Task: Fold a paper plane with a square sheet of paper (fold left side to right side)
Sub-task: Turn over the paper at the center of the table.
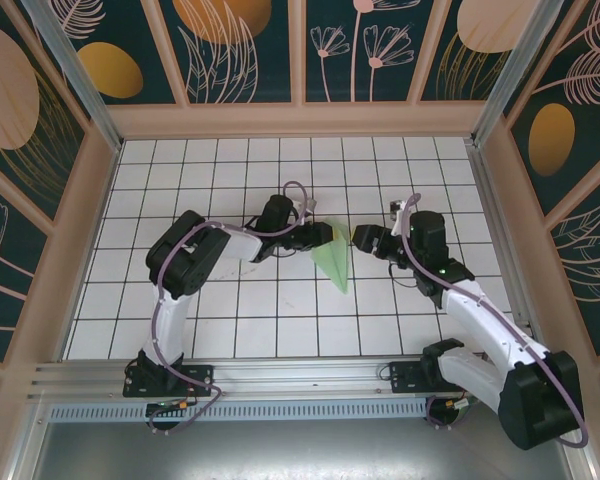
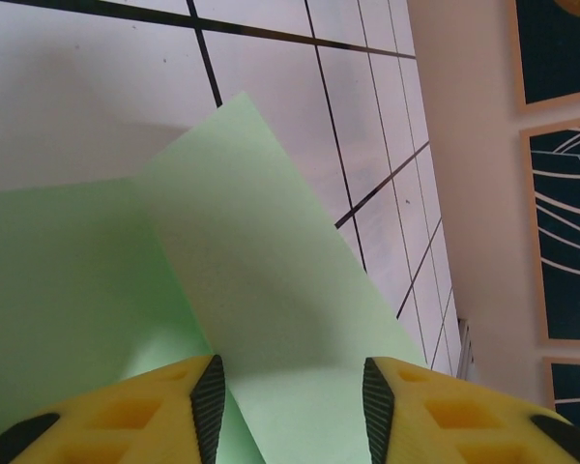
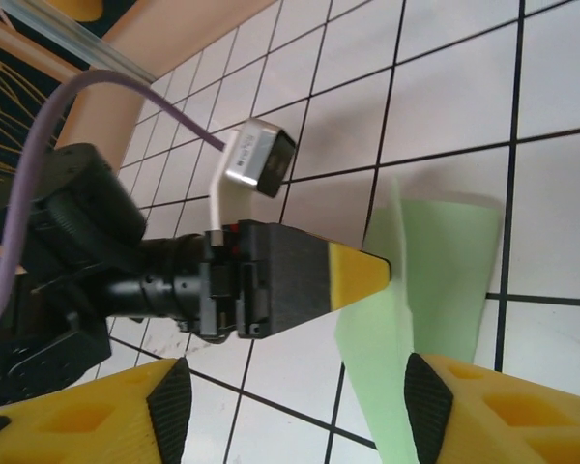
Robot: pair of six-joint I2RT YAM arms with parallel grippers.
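The paper plane is a narrow, pointed pale mint-green shape on the tiled floor between the two arms, its tip toward the near side. My left gripper sits over its wide far end, open, with the creased paper spreading between and past its yellow fingers. In the right wrist view the left gripper's yellow tip touches a raised flap of the paper. My right gripper is open just right of the paper, its jaws wide apart with nothing held.
White tiled floor with black grid lines lies all around. Tan walls with dark patterned panels enclose it on three sides. An aluminium rail runs along the near edge by the arm bases.
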